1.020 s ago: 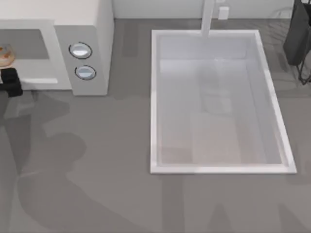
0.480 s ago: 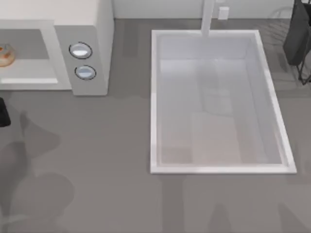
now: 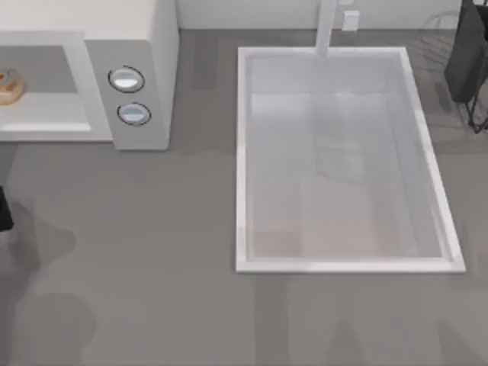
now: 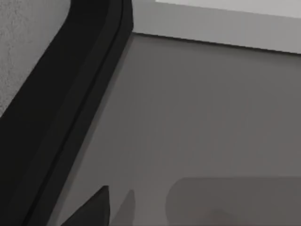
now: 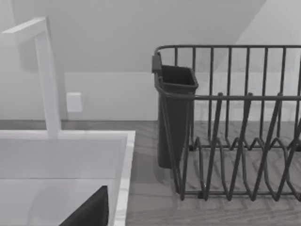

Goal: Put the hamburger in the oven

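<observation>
The hamburger [image 3: 7, 86], small, round and tan-orange, lies on the pale floor inside the oven [image 3: 130, 46], at the far left of the open cavity. The oven is a white box at the table's back left with two round silver-blue knobs [image 3: 126, 79] on its panel. A black sliver of my left gripper [image 3: 4, 207] shows at the left edge, in front of the oven and well clear of the hamburger. A dark tip of the left gripper [image 4: 91, 209] hangs over bare grey counter. A dark tip of my right gripper [image 5: 89, 212] faces the sink corner and dish rack.
A white rectangular sink basin [image 3: 242, 152] with a white tap [image 3: 326, 27] takes up the middle and right of the table. A dark wire dish rack [image 5: 235, 141] with a dark cutlery cup [image 5: 175, 113] stands at the back right. Grey counter lies between oven and sink.
My left gripper has drawn back from the oven opening toward the front along the left edge, nearly leaving the top view. The hamburger stays inside the oven.
</observation>
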Controlling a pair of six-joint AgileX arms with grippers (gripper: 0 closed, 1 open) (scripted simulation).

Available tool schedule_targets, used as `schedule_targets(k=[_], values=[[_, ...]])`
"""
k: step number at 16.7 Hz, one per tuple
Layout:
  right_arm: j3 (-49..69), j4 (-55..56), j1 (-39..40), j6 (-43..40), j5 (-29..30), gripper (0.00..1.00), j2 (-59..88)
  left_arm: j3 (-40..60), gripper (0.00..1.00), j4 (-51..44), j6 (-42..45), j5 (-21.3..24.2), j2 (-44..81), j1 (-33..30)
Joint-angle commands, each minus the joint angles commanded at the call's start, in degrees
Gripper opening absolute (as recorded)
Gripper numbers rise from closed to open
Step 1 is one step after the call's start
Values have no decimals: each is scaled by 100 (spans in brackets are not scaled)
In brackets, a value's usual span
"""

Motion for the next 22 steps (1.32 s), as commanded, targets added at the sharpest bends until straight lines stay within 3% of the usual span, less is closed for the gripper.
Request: schedule_targets(k=[11, 22], values=[[0, 0, 0, 0, 0, 100, 0, 343, 100, -189, 15, 130, -501, 91], [0, 0, 0, 0, 0, 100, 0, 399, 100, -2650, 1, 335, -1487, 189]])
